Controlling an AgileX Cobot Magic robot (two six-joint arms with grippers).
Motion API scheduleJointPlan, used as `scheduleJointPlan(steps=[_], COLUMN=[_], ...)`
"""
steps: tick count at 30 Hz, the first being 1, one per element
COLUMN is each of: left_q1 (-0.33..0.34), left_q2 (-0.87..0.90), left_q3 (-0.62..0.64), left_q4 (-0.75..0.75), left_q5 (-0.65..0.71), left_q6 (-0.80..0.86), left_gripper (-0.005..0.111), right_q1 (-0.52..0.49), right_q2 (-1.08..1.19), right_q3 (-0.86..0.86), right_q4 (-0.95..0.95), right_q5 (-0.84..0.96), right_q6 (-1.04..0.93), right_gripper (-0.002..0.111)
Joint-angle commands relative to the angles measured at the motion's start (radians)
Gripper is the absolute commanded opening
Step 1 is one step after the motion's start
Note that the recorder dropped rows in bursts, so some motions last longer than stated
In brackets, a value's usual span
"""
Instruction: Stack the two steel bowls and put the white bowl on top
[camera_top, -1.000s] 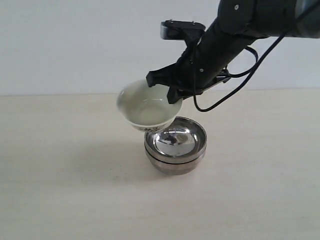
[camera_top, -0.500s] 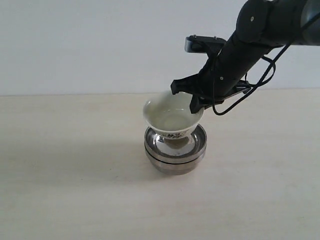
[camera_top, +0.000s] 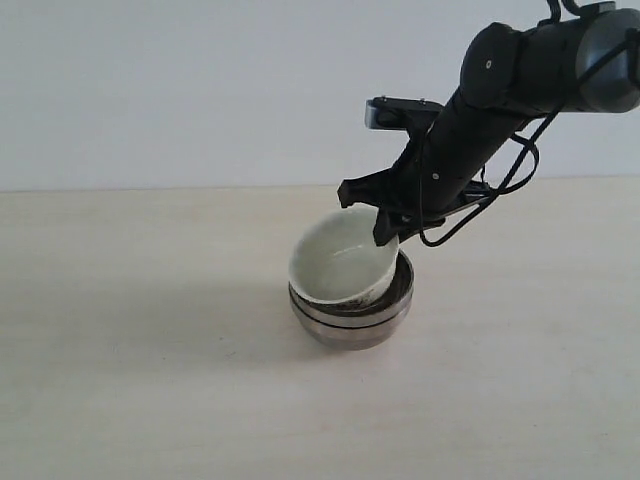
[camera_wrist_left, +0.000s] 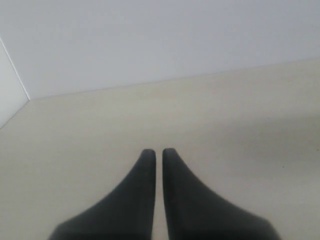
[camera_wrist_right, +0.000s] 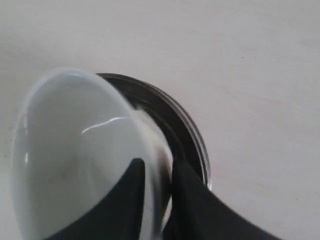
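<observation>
**Q:** Where is the white bowl (camera_top: 340, 265)?
**A:** Tilted inside the stacked steel bowls (camera_top: 355, 320) on the table (camera_top: 150, 380), rim clamped by the right tool (camera_wrist_right: 157, 164); left tool (camera_wrist_left: 158, 155) closed, empty. Glazed ceramic: stiff, slippery, likely fragile; the rim suits gripping

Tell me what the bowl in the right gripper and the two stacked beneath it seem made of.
The white bowl looks like glazed ceramic: opaque, glossy white, with bright highlights inside. The steel bowls look like polished stainless steel: silvery and reflective, dark and mirror-like inside.
</observation>
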Motion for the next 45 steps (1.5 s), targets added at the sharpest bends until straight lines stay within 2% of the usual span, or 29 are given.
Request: scheduleJointPlan(steps=[1,2,4,13,16,23,26,31,34,38,45], left_q1=[0.000,0.000,0.000,0.000,0.000,0.000,0.000,0.000,0.000,0.000,0.000], left_q2=[-0.004,-0.004,-0.004,-0.004,-0.004,-0.004,-0.004,-0.004,-0.004,-0.004,-0.004], left_q3=[0.003,0.003,0.003,0.003,0.003,0.003,0.003,0.003,0.003,0.003,0.003], left_q4=[-0.007,-0.007,-0.007,-0.007,-0.007,-0.007,-0.007,-0.007,-0.007,-0.007,-0.007], left_q5=[-0.006,-0.006,-0.006,-0.006,-0.006,-0.006,-0.006,-0.006,-0.006,-0.006,-0.006], left_q6=[-0.010,-0.010,-0.010,-0.010,-0.010,-0.010,-0.010,-0.010,-0.010,-0.010,-0.010], left_gripper=[0.004,0.004,0.004,0.004,0.004,0.004,0.004,0.004,0.004,0.004,0.004], right_q1=[-0.008,-0.008,-0.008,-0.008,-0.008,-0.008,-0.008,-0.008,0.005,0.086,0.216], right_q2=[-0.007,-0.007,-0.007,-0.016,-0.037,-0.126,-0.169,-0.276,-0.368,-0.517,-0.728], right_q3=[0.004,0.004,0.004,0.004,0.004,0.005,0.044,0.230,0.404,0.655,0.940], right_q4=[0.006,0.006,0.002,-0.080,-0.095,-0.098,-0.099,-0.096,-0.069,-0.069,-0.069], right_q5=[-0.008,-0.008,-0.002,0.007,0.007,0.021,0.001,-0.186,-0.342,-0.647,-0.939], right_q6=[0.002,0.002,-0.007,0.015,0.028,0.044,0.051,0.060,0.062,0.043,0.058], right_gripper=[0.043,0.049,0.054,0.054,0.044,0.001,0.000,0.000,0.000,0.000,0.000])
